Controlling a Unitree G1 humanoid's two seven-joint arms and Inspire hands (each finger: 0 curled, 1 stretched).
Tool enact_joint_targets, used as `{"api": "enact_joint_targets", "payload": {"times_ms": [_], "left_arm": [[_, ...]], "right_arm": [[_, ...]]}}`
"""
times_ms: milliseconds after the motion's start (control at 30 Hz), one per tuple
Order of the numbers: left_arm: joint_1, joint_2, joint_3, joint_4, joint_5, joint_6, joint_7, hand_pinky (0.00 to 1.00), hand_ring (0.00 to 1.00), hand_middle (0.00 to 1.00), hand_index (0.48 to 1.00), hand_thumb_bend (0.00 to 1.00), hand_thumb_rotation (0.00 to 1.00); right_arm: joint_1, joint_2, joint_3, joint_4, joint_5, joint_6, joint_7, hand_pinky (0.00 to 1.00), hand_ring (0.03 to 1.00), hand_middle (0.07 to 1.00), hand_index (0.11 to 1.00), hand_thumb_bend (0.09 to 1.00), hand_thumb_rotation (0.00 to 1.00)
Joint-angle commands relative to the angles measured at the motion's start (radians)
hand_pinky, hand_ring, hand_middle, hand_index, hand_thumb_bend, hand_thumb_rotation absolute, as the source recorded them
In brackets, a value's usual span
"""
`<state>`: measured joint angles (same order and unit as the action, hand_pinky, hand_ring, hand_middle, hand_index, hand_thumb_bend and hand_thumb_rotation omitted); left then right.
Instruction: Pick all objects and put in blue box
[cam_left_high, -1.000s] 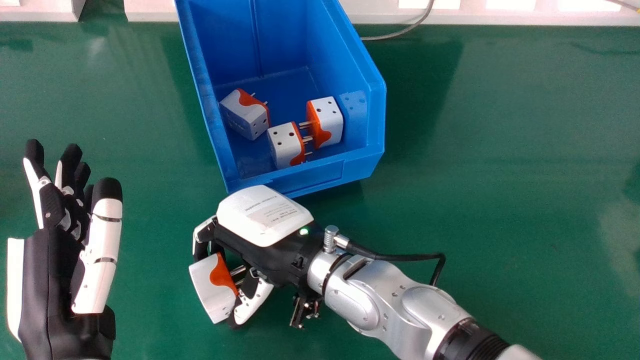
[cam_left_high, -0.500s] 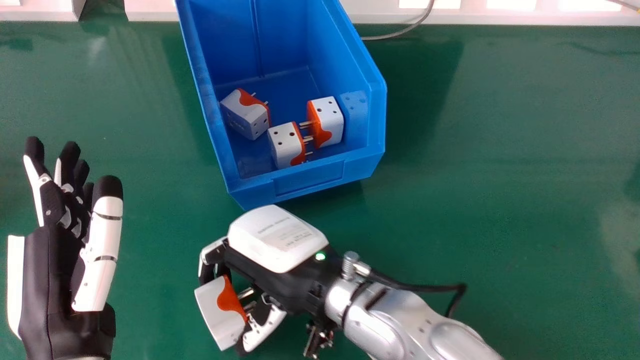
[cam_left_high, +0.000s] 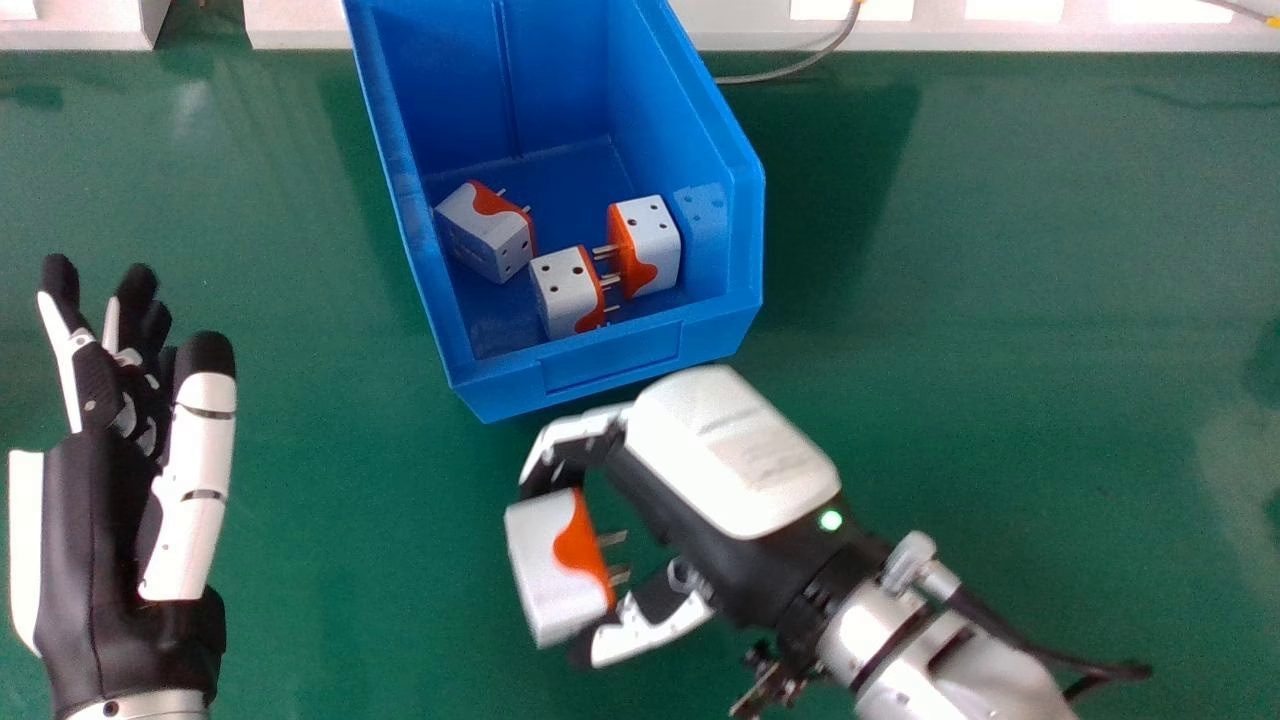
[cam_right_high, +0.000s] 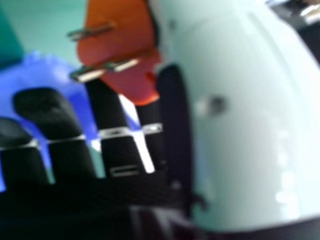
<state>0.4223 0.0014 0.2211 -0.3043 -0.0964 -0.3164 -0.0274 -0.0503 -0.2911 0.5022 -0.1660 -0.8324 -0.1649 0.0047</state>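
Observation:
My right hand (cam_left_high: 735, 455) is over the table just in front of the blue box (cam_left_high: 610, 365), its fingers and thumb curled round a white and orange plug adapter (cam_left_high: 550, 575) whose pins point back toward the palm. Three similar adapters lie inside the box: one at the left (cam_left_high: 490, 235), one near the front wall (cam_left_high: 565, 290), one at the right (cam_left_high: 650, 245). The right hand view has my right hand's thumb (cam_right_high: 250, 120) close up beside the adapter's orange face (cam_right_high: 122, 50) and pins, with part of the blue box (cam_right_high: 45, 75) beyond. My left hand (cam_left_high: 125, 540) stays open at the left, holding nothing.
The green table (cam_left_high: 1000, 350) extends to both sides of the box. Along its far edge runs a white frame (cam_left_high: 960, 35), with a grey cable (cam_left_high: 790, 70) lying behind the box's right side.
My right hand, with the adapter in its grasp, first came nearer to me, then swung right and slightly forward. The left hand and the adapters in the box have hardly shifted in view.

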Motion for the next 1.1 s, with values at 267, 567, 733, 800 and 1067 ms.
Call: {"api": "enact_joint_targets", "payload": {"times_ms": [267,567,733,800,1067], "left_arm": [[-0.032,0.005,-0.009,0.017,0.025,-0.033,0.008,0.95,0.95,0.95,0.921,0.39,0.67],[-0.039,0.018,-0.015,0.03,0.033,-0.056,-0.002,0.96,0.96,0.96,0.948,0.41,0.67],[-0.029,0.015,-0.019,0.026,0.02,-0.061,-0.008,0.96,0.97,0.96,0.956,0.45,0.69],[-0.02,0.008,-0.019,0.018,0.021,-0.058,-0.003,0.96,0.97,0.96,0.952,0.47,0.7],[0.014,-0.001,-0.024,-0.003,0.011,-0.066,0.0,0.95,0.95,0.95,0.924,0.42,0.68]], "right_arm": [[-0.186,0.09,-0.074,0.041,0.001,-0.003,-0.1,0.09,0.13,0.426,0.496,0.508,0.0],[-0.413,0.159,-0.066,0.222,-0.039,0.023,-0.16,0.08,0.13,0.42,0.499,0.509,0.0],[-0.592,0.194,-0.066,0.405,-0.036,0.023,-0.194,0.11,0.169,0.419,0.502,0.508,0.0],[-0.659,0.207,-0.062,0.491,-0.042,0.035,-0.213,0.14,0.206,0.416,0.511,0.507,0.0],[-0.925,0.26,-0.044,0.891,-0.02,0.031,-0.272,0.21,0.294,0.429,0.525,0.511,0.0]]}}
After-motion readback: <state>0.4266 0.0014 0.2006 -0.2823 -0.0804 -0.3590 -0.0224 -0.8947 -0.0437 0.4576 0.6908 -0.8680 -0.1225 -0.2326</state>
